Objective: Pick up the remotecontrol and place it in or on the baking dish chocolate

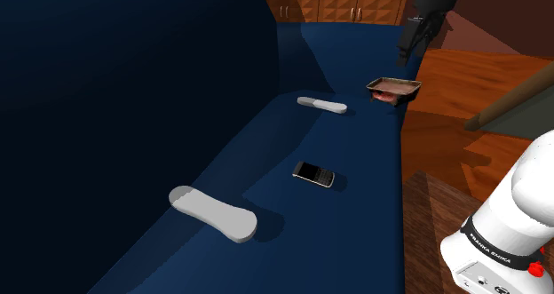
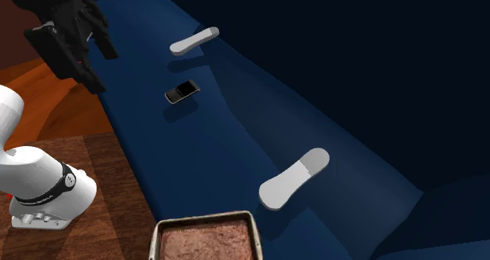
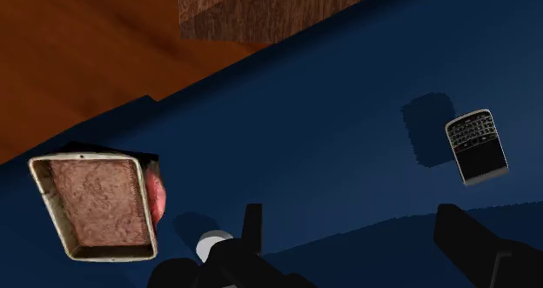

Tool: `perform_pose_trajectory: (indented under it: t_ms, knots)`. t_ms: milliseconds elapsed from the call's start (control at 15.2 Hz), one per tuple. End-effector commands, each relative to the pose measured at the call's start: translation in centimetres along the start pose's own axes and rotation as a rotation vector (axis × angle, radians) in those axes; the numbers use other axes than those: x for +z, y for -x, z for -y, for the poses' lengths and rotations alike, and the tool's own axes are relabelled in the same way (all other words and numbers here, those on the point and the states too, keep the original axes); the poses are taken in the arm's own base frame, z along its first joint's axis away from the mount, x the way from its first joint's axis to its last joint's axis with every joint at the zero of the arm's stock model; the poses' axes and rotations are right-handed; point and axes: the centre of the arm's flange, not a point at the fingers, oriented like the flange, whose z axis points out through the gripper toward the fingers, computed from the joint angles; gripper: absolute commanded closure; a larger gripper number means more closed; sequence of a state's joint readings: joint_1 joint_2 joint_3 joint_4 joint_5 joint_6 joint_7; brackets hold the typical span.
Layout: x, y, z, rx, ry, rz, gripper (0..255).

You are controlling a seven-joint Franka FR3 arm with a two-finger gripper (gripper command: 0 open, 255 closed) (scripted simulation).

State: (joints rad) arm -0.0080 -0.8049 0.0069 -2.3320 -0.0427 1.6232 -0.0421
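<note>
- The baking dish (image 1: pixel 395 82) (image 2: pixel 206 217) (image 3: pixel 87 158), metal-rimmed and filled with a brown slab, is set on the blue sofa seat (image 1: pixel 266 159), close to the seat's front edge.
- Two pale, elongated remote controls of like shape are seen lying flat on the same seat.
- The near remote control (image 1: pixel 321 105) (image 2: pixel 294 178) is found just beside the baking dish, apart from it, towards the sofa's backrest.
- The far remote control (image 1: pixel 213 214) (image 2: pixel 194 40) is placed well apart from the baking dish, along the seat.
- A black phone (image 1: pixel 313 173) (image 2: pixel 182 92) (image 3: pixel 476 145) with a keypad is laid between the baking dish and the far remote control.
- The gripper (image 1: pixel 408 51) (image 2: pixel 99 65) (image 3: pixel 361 243) is held in the air above the seat, near the baking dish and higher than it; its fingers are spread apart and nothing is clasped between them.
- Neither remote control is touched, and nothing is laid in the baking dish besides the brown slab.
</note>
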Motion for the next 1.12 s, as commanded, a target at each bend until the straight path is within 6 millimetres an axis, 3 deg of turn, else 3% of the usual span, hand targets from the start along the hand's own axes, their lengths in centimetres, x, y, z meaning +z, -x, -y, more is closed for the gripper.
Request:
perform_pose_trajectory:
  t_ms: [0, 1056]
  knots:
    - [0.0, 0.0, 0.0, 0.000, 0.000, 0.000, 0]
    - [13.2, -15.5, -7.8, -0.200, -0.056, 0.034, 0]
